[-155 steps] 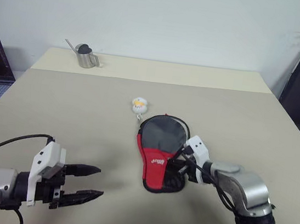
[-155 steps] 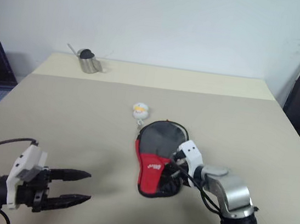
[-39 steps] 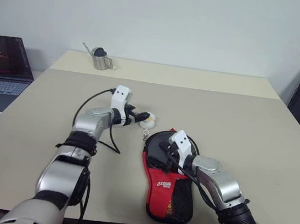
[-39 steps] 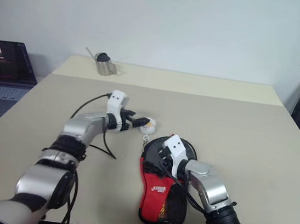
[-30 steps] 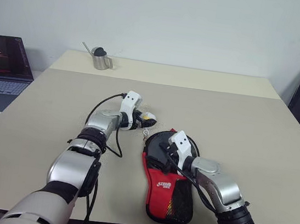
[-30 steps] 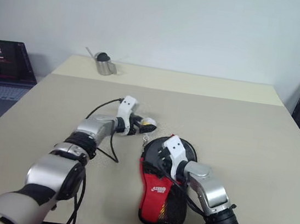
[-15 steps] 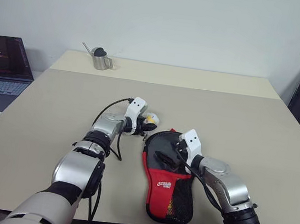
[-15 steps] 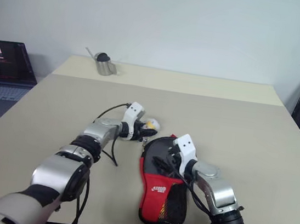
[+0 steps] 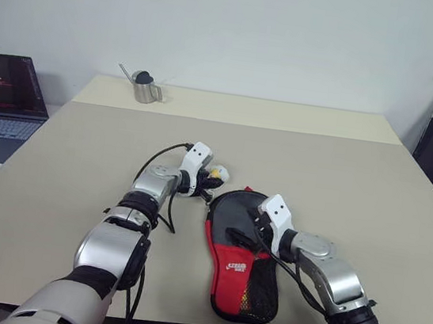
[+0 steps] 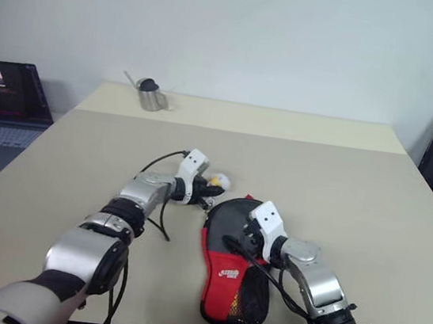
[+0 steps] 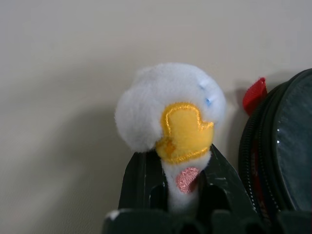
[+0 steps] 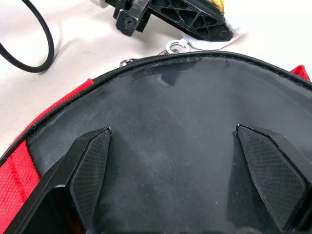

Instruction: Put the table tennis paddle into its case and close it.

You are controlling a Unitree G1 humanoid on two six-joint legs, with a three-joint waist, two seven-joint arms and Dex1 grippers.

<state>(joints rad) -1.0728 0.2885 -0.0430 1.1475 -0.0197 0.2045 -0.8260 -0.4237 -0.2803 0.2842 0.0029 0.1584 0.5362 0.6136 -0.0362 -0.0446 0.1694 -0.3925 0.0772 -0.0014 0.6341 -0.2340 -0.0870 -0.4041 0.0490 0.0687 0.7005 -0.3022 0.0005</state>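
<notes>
Centrally, left gripper (image 11: 181,187) clamps the white plush duck charm (image 11: 170,114) just beside the case's rounded top. Right gripper (image 12: 187,170) spread wide over the case (image 9: 240,253), lower middle of the table (image 9: 373,183). Paddle can't be made out.

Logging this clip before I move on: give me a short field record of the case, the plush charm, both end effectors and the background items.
case: black-and-red paddle-shaped fabric case flat on beige table
charm: white plush duck charm by the case's rounded end
left end effector: shut on the charm
right end effector: open, over the case's dark panel
paddle: not visible
background: metal cup, laptop
</notes>
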